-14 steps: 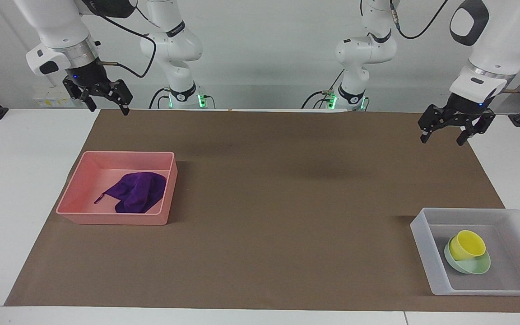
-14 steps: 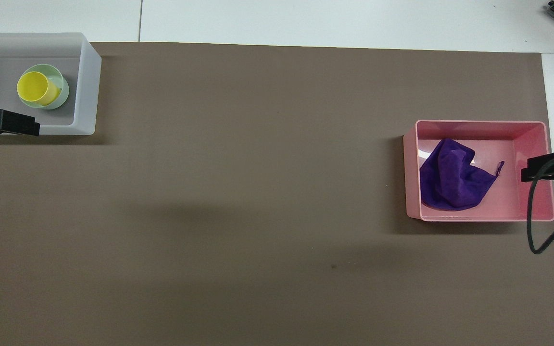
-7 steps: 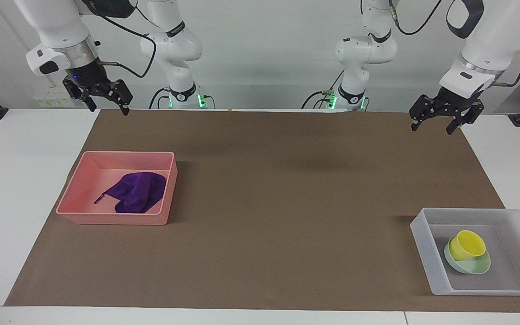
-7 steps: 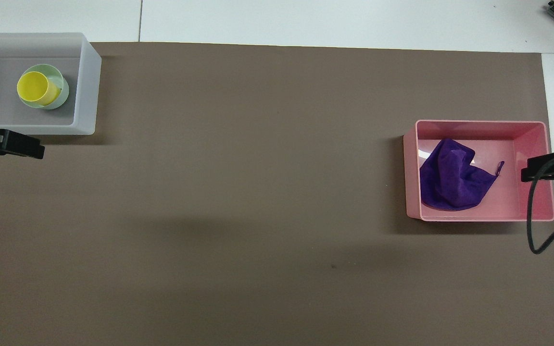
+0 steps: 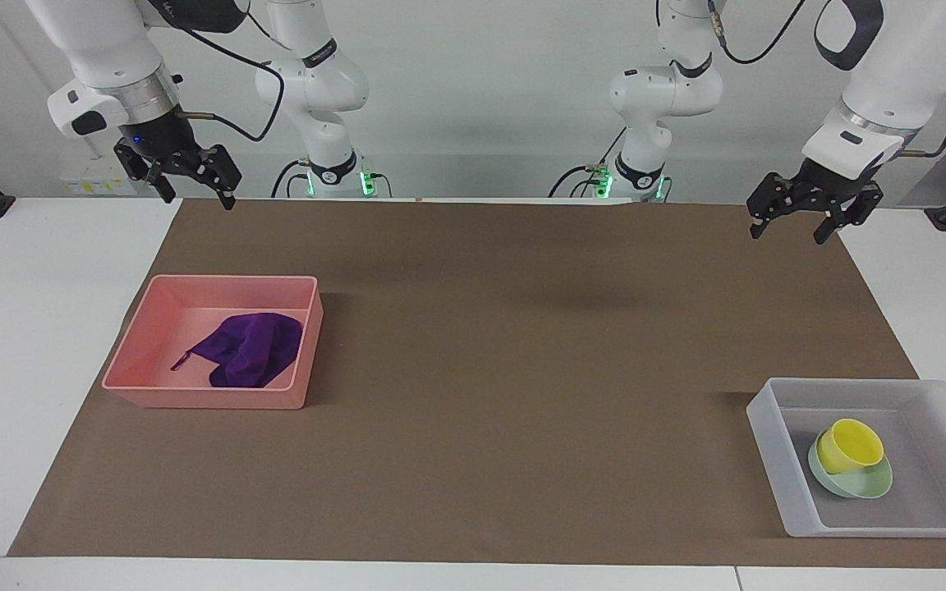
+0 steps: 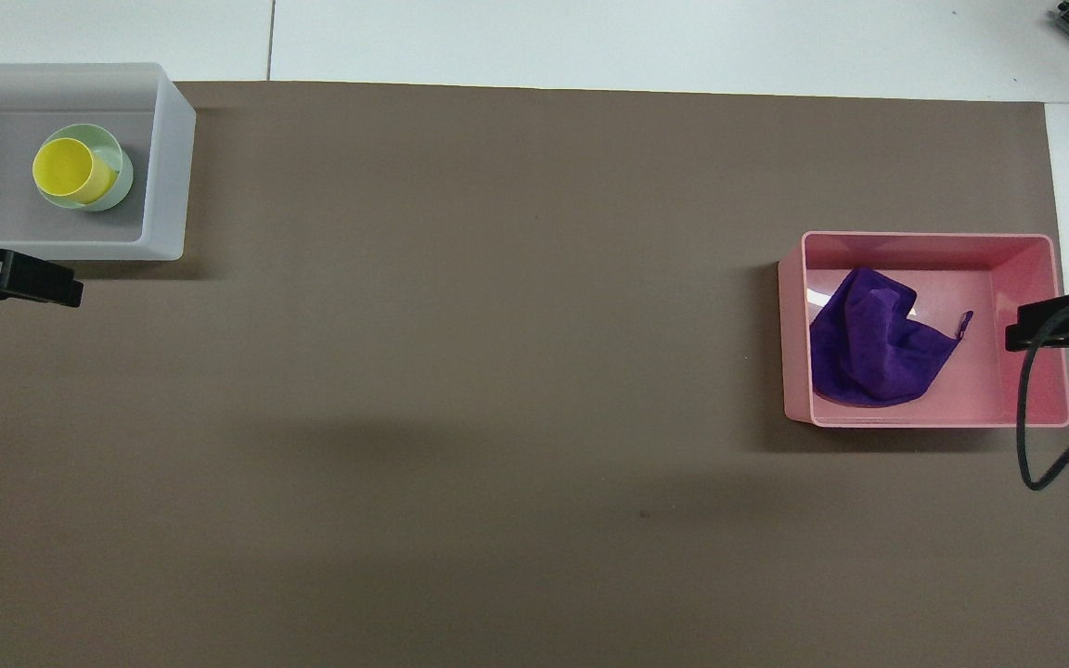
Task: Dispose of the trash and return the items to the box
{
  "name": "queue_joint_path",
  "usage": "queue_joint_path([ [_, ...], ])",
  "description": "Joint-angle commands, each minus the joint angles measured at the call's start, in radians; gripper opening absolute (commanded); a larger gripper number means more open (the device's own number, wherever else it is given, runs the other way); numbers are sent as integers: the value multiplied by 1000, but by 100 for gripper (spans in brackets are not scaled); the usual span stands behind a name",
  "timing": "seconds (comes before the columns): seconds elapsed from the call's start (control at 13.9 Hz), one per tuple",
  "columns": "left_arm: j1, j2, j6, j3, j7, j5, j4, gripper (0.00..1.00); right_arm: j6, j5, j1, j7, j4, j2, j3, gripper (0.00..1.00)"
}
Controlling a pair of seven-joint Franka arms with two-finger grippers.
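Observation:
The purple cloth (image 5: 247,350) (image 6: 871,340) lies crumpled in the pink bin (image 5: 146,333) (image 6: 1036,278). The yellow cup (image 5: 849,446) (image 6: 70,171) leans in the mint-green bowl (image 5: 865,484) (image 6: 119,158), both in the translucent box (image 5: 769,447) (image 6: 168,167) at the left arm's end. My left gripper (image 5: 791,226) hangs open and empty, raised over the mat's edge near the robots; only its tip shows in the overhead view (image 6: 43,283). My right gripper (image 5: 194,191) hangs open and empty, raised by the mat's corner near the robots.
A brown mat (image 5: 522,369) (image 6: 497,371) covers most of the white table (image 5: 29,328). The pink bin stands toward the right arm's end, the box at the left arm's end, farther from the robots. A black cable (image 6: 1031,436) hangs by the right gripper.
My left gripper has drawn back from above the box toward the robots, then settled. The right arm has not moved.

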Motion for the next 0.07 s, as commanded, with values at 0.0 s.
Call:
queue_joint_path([
  [0.0, -22, -5, 1, 8, -24, 30, -3, 100, -5, 18, -5, 10, -14, -12, 3, 100],
])
